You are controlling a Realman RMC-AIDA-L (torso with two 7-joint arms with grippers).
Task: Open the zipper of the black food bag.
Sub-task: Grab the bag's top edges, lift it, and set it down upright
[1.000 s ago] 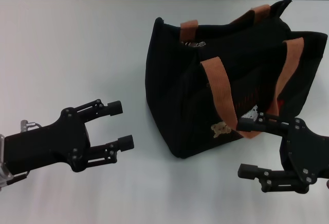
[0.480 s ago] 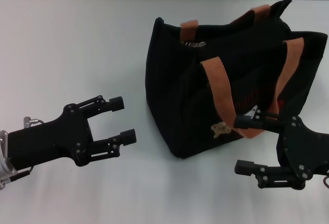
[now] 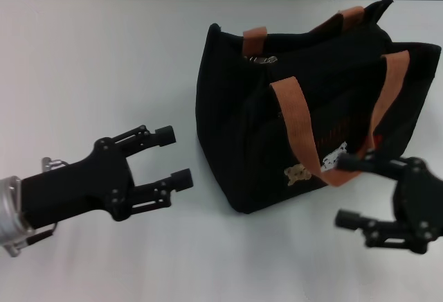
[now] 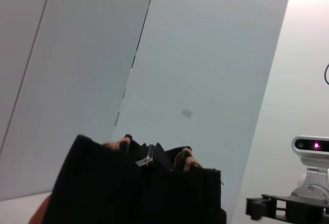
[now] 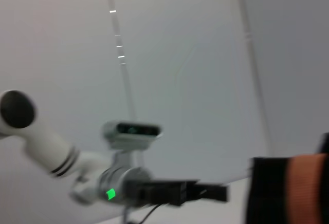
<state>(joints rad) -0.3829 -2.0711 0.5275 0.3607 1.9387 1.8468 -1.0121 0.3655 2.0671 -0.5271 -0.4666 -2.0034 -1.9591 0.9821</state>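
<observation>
Upright, boxy black food bag (image 3: 304,108)

No legible text, brand, number or sign found in any view. The boxy black fabric food bag (image 3: 304,108) carries a line of reddish lettering (image 3: 333,133) on the side panel facing the right tool (image 3: 360,191), just beyond its upper finger; the characters are too small to read. Nothing else bears markings.
</observation>
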